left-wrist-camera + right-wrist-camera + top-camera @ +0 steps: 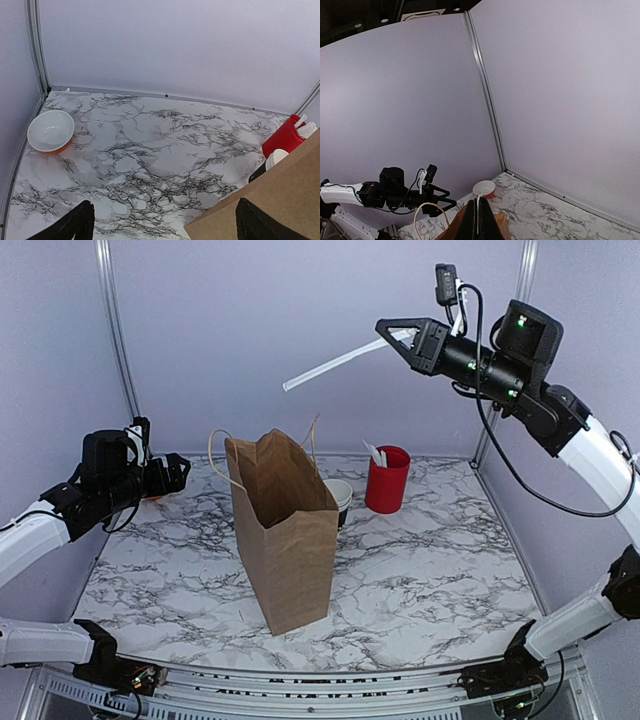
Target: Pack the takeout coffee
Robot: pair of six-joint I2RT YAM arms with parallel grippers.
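Black fingers (80, 225) of the left claw (180, 472) frame the left wrist view, spread wide and empty, well above the veined marble-pattern counter (430, 570). Right claw (392, 332) is raised high at the right, pinched narrow on a thin white straw (340, 362) that slants down-left. An upright brown paper bag (285, 530), creased, with cord handles and an open mouth, stands mid-counter between the claws. Takeout coffee: visible in the top external and left wrist views, between the two claws. Behind the bag, the white-lidded black coffee cup, partly hidden, stands just beside a red cup (387, 480) of utensils. A round bowl (50, 131), white inside and orange outside, sits at the far left.
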